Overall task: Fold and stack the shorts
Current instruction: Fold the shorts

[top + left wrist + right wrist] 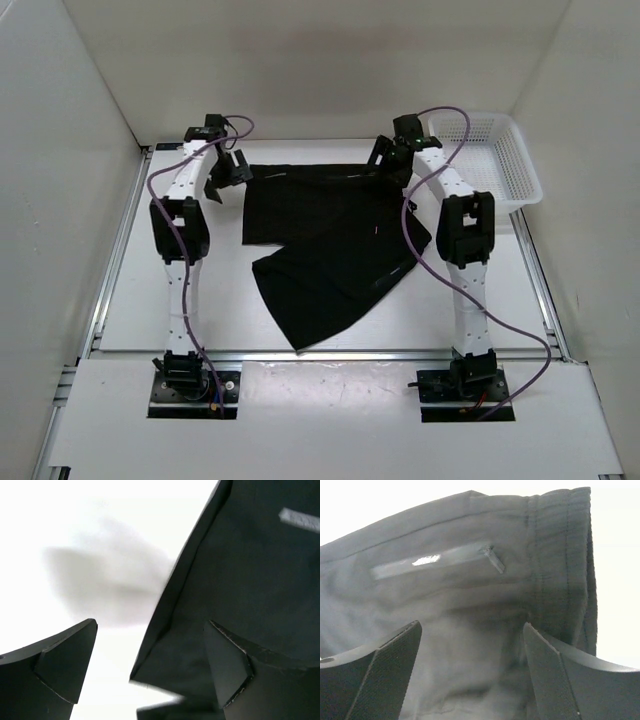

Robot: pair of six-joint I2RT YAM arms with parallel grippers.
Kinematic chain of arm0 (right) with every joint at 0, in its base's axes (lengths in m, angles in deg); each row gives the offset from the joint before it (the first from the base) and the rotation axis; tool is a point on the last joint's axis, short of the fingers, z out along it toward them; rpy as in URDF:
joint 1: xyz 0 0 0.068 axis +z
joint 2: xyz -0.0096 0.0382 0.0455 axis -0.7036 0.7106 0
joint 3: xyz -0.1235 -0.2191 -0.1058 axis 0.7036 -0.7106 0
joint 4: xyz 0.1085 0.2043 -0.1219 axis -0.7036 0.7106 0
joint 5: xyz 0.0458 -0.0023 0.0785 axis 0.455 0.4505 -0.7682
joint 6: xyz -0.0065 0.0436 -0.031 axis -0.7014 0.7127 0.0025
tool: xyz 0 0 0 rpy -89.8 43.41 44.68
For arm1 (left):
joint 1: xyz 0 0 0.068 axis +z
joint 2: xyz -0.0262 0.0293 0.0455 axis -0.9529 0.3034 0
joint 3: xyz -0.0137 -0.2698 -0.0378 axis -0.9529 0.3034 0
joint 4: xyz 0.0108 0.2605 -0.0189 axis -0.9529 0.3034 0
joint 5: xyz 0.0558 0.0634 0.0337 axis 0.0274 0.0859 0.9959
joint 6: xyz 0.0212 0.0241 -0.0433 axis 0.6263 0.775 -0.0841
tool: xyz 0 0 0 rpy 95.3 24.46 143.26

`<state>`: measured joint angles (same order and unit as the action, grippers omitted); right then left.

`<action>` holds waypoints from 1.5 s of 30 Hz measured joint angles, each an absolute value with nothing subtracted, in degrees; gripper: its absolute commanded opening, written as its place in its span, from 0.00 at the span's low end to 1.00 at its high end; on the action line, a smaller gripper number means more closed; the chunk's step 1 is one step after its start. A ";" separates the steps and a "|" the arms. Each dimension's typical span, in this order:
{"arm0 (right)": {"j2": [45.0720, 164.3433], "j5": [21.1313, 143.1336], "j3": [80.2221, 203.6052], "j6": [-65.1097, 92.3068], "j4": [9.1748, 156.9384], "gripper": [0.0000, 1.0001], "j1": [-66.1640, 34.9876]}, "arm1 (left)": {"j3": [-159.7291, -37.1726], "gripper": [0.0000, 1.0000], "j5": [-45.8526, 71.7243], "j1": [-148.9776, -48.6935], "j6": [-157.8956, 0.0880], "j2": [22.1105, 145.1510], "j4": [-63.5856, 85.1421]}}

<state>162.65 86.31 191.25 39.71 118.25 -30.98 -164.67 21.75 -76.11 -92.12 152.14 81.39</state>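
The black shorts [330, 240] lie spread flat on the white table, with one leg reaching toward the near edge. My left gripper [232, 170] is open at the shorts' far left corner. In the left wrist view the gripper [150, 652] hangs over that cloth corner [240, 580], and its right finger [230, 667] is over the cloth. My right gripper [385, 155] is open at the far right corner. In the right wrist view the gripper [470, 650] straddles the shorts [470, 610] just below a zip pocket [435, 562] and the ribbed waistband [560, 555].
A white mesh basket [495, 155] stands at the far right of the table. White walls close in the back and both sides. A metal rail [110, 260] runs along the table's left edge.
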 measured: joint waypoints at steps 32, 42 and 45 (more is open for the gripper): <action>96.51 79.66 112.85 40.69 107.80 0.58 -43.39 | -81.70 0.87 14.83 -129.83 -126.70 106.68 65.92; 110.41 74.51 111.91 40.83 100.22 0.55 -46.19 | -81.20 0.10 14.80 -129.09 -128.99 106.70 65.74; 114.39 73.85 112.63 40.83 98.86 0.55 -46.19 | -81.55 0.10 17.19 -128.91 -129.58 105.87 67.58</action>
